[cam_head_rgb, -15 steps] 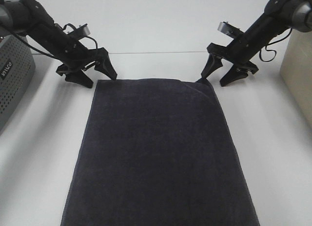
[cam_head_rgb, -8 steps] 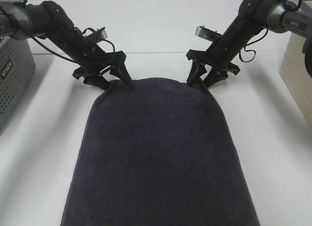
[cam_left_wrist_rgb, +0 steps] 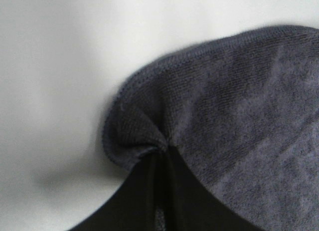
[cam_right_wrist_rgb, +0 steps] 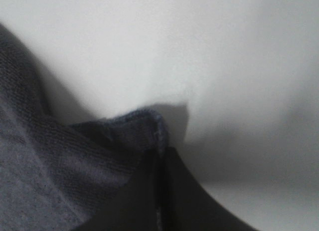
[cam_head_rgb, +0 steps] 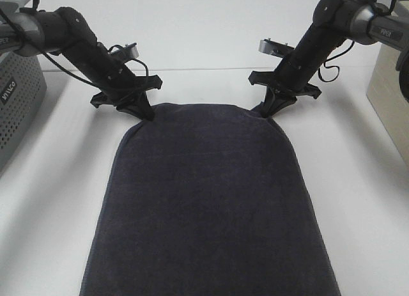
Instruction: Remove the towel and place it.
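Note:
The dark charcoal towel (cam_head_rgb: 208, 200) lies flat on the white table, its near end running out of the exterior view. My left gripper (cam_head_rgb: 143, 112) is shut on the towel's far left corner, which bunches between the black fingers in the left wrist view (cam_left_wrist_rgb: 149, 141). My right gripper (cam_head_rgb: 265, 110) is shut on the far right corner, pinched with its hem showing in the right wrist view (cam_right_wrist_rgb: 149, 126). Both far corners are pulled inward, so the far edge looks rounded.
A grey perforated basket (cam_head_rgb: 16, 110) stands at the left edge. A beige container (cam_head_rgb: 391, 91) stands at the right edge. The white table (cam_head_rgb: 204, 46) stretches behind the grippers.
A second ago both grippers stood open just beyond the far corners. They moved inward onto the corners and shut on them, rounding the towel's far edge.

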